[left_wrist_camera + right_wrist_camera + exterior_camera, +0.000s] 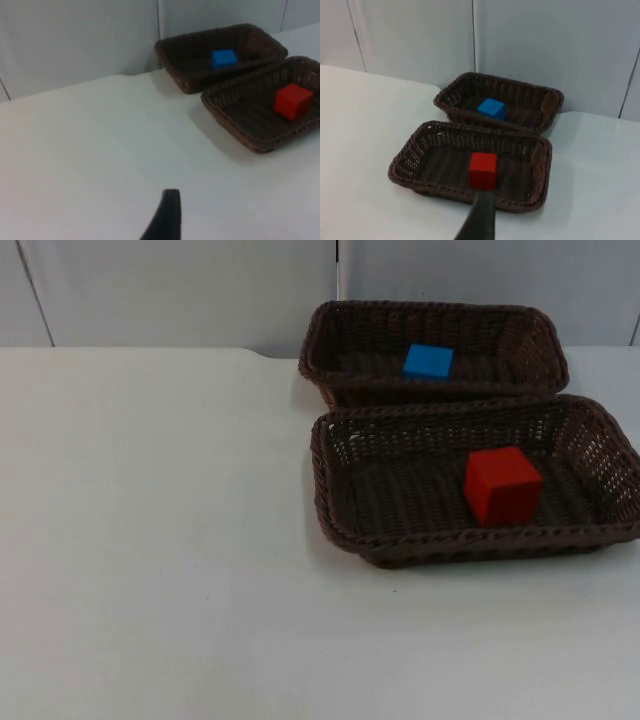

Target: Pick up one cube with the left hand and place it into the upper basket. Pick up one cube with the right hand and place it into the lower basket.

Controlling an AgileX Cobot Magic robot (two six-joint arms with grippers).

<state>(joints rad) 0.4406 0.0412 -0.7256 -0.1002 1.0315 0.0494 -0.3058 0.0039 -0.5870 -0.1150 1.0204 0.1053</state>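
Blue cube point(428, 361) sits in upper basket point(520, 335), red cube point(502, 485) in lower basket point(335, 480); hands' state: cannot tell.

White table top point(150, 540) — grey partition wall point(170, 290) behind, panel seams

We see two dark brown baskets, the upper basket point(330, 345) and the lower basket point(335, 500), both woven of what looks like plastic wicker, rough and ribbed with a faint sheen. The blue cube point(428, 361) and the red cube point(502, 486) look smooth and matt. The white table point(150, 540) is smooth, softly glossy.
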